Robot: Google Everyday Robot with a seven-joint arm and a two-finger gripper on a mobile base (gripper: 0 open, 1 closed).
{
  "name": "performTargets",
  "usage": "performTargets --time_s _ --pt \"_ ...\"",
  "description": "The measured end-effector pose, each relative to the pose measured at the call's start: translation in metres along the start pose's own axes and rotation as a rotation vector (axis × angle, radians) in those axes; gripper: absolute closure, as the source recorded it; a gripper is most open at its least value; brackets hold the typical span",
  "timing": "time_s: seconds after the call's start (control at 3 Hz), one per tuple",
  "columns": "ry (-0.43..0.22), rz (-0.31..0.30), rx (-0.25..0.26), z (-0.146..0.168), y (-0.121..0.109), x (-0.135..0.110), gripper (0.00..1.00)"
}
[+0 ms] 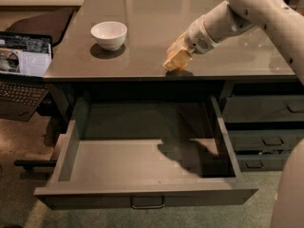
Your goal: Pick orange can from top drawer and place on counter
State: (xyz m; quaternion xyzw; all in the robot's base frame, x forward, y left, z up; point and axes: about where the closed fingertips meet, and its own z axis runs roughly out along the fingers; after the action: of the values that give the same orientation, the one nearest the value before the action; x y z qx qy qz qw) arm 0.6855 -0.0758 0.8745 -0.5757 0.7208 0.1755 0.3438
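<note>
The top drawer (142,160) is pulled wide open under the counter (156,13). Its grey inside holds nothing I can see. Its pull handle (147,203) is at the front centre. My gripper (175,58) is over the counter near its front edge, right of centre, low at the surface. It is shut on the orange can (181,67). The tan fingers (176,56) cover most of the can, and only a little orange shows under them. My white arm (237,13) comes in from the upper right.
A white bowl (109,34) stands on the counter to the left of the gripper. An open laptop (23,56) sits on a lower desk at the far left. Narrower dark drawers (266,109) are stacked on the right, next to the open drawer.
</note>
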Motion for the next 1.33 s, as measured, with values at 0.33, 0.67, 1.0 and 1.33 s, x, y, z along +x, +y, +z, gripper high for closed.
performTargets --time_s 0.33,0.67,1.0,1.33 --pt "0.015 0.056 0.033 0.005 0.003 0.0 1.0" --pt "0.027 0.077 0.067 0.007 0.001 -0.006 1.0" --pt "0.04 0.086 0.085 0.014 -0.007 -0.013 1.0" --pt "0.049 0.106 0.086 0.024 -0.015 -0.015 1.0"
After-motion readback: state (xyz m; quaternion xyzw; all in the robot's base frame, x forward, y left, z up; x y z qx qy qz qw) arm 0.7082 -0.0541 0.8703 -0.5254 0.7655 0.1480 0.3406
